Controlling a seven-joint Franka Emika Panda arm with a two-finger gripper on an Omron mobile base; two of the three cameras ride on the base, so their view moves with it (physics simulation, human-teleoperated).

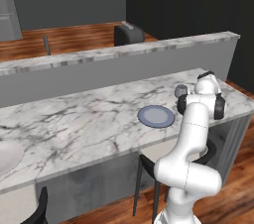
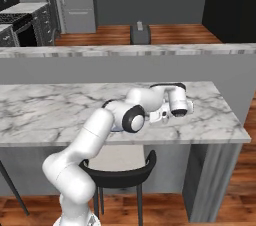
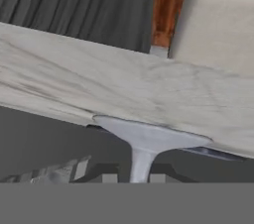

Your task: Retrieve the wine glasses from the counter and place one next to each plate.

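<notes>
A grey-blue wine glass [image 1: 181, 90] stands on the marble bar top [image 1: 79, 124], just right of a pale blue plate [image 1: 156, 116]. My gripper [image 1: 191, 89] reaches it from the right, with the hand level and low over the bar. In the hand view the glass's round foot [image 3: 149, 136] lies against the marble and its thin stem [image 3: 140, 166] runs down between my fingertips; the gripper [image 3: 134, 178] is open around the stem. From the right base my hand [image 2: 176, 104] hides the glass. A white-topped counter [image 2: 22, 9] shows far back on the left.
A raised marble ledge [image 1: 124, 52] runs behind the bar, and a dark toaster [image 1: 128, 33] stands beyond it. Black stools [image 2: 120, 175] sit under the bar's near edge. A pale round shape [image 1: 6, 158] is cut off at the left edge. The bar ends at the right [image 2: 235, 130].
</notes>
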